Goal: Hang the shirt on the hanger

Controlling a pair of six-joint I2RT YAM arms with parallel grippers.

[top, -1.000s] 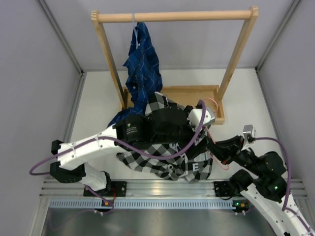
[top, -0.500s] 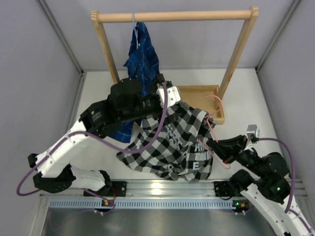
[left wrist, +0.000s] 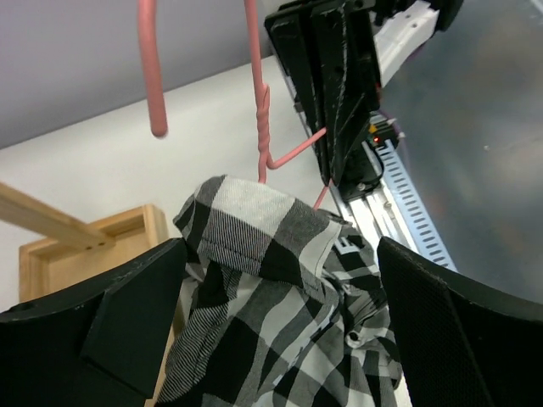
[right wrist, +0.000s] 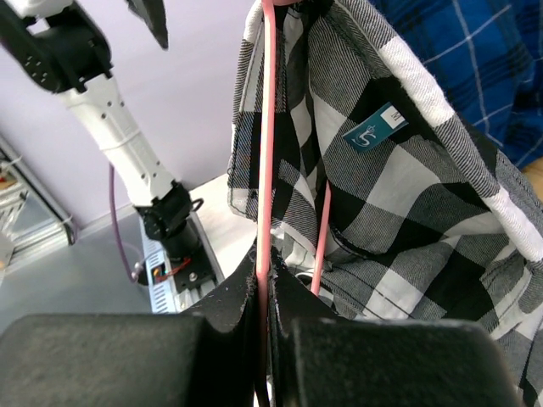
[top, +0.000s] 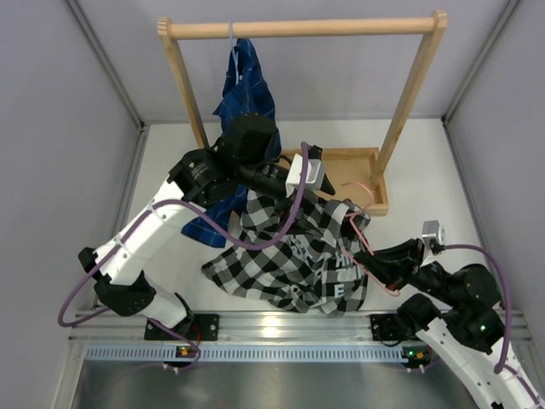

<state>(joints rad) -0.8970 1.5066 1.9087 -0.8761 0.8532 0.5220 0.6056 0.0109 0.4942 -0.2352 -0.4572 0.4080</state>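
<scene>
Right hand (right wrist: 265, 275): fingers pressed together, clamped on wire of pink hanger (right wrist: 267, 127). Second hanger wire runs just beside, into cloth. Checked shirt (top: 289, 247) hangs from hanger neck, collar bunched under twisted wire, rest spread over tabletop (top: 426, 187) between arms. Left hand (left wrist: 280, 259): fingers wide apart, either side of collar, gripping nothing; contact with cloth cannot tell. One side of hanger hidden inside shirt. White lettering on shirt broken by folds. Blue plaid shirt (top: 245, 98) on wooden rack (top: 298, 28) behind.
</scene>
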